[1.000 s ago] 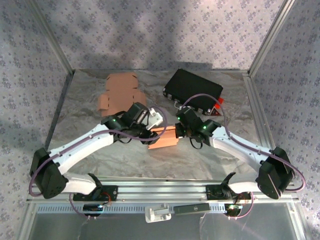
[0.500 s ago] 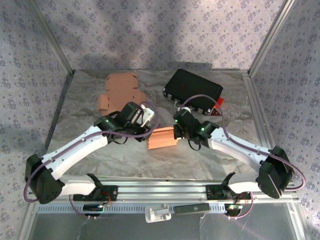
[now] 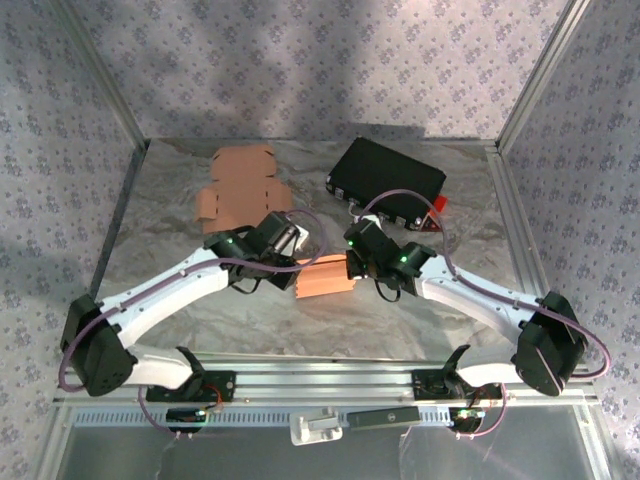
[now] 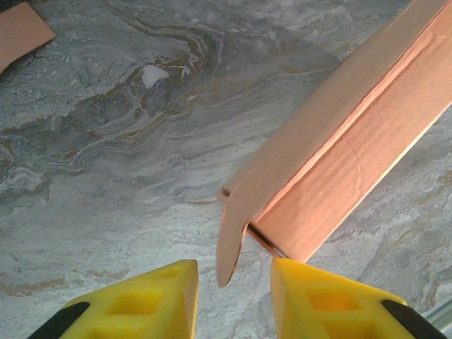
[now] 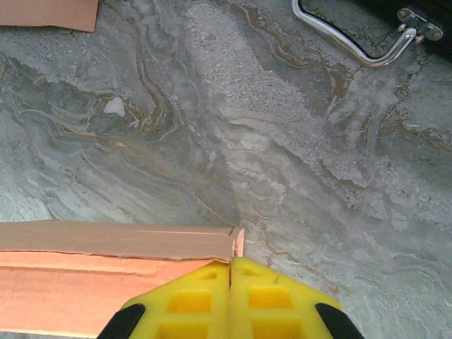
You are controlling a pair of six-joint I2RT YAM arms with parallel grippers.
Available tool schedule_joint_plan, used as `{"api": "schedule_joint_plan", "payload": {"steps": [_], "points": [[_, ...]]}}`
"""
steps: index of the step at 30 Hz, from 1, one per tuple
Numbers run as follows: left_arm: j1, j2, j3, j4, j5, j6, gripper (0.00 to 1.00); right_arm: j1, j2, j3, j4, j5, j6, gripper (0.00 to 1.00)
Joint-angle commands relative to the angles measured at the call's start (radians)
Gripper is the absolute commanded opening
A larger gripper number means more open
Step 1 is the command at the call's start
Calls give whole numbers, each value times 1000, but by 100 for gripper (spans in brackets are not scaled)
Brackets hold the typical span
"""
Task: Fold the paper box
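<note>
The paper box (image 3: 325, 278) sits in the middle of the table (image 3: 440, 325), between the two arms. It is half made. Its long walls stand up, but one small flap (image 4: 229, 244) at its left end sticks out loose.

The left gripper (image 4: 233, 300) is at that end. Its yellow fingers (image 4: 159, 300) are spread a little, with the loose flap hanging in the gap. The flap does not look squeezed yet.

The right gripper (image 5: 231, 286) is at the other end of the box. Its fingers are pressed together, and they seem to pinch the thin end wall of the box to keep it from sliding.

I think the step now is folding in the left end flap. Next, the left gripper needs to close on the flap and bend it gently along its crease. The right gripper needs to hold firm.

The flap edge is thin and bendy, so a hard push could crumple it.

There is bare table near the box on the close side. A flat cardboard sheet (image 3: 240, 185) lies well apart at the back left. A black case (image 3: 388, 180) lies at the back right, near the right arm.
</note>
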Motion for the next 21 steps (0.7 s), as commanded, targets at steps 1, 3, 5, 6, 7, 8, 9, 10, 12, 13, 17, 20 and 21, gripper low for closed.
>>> {"api": "schedule_joint_plan", "payload": {"steps": [1, 3, 5, 6, 7, 8, 9, 10, 12, 13, 17, 20, 21], "points": [[-17, 40, 54, -24, -25, -12, 28, 6, 15, 23, -59, 23, 20, 1], [-22, 60, 58, -27, -28, -16, 23, 6, 17, 25, -63, 23, 20, 1], [-25, 66, 54, -21, -36, -26, 19, 6, 16, 25, -61, 21, 20, 1], [-27, 67, 54, -16, -33, -28, 17, 6, 18, 25, -60, 23, 20, 1], [-28, 66, 54, -12, -32, -36, 15, 6, 17, 25, -60, 23, 22, 1], [-30, 67, 55, -13, -32, -44, 11, 6, 17, 25, -58, 23, 23, 1], [-31, 65, 58, -15, -31, -53, 10, 7, 17, 28, -60, 24, 23, 1], [-33, 64, 61, -17, -29, -67, 9, 6, 17, 28, -59, 25, 26, 1], [-34, 61, 65, -20, -14, -100, 8, 8, 19, 31, -65, 29, 29, 1], [-35, 58, 65, -15, 0, -121, 8, 11, 19, 33, -66, 33, 30, 1], [-35, 62, 59, -12, 28, -217, 6, 25, 26, 44, -83, 64, 46, 0], [-35, 65, 47, -3, 36, -283, 6, 38, 32, 51, -93, 85, 63, 0], [-35, 67, 46, 0, 37, -305, 6, 42, 32, 52, -93, 91, 65, 0]]}}
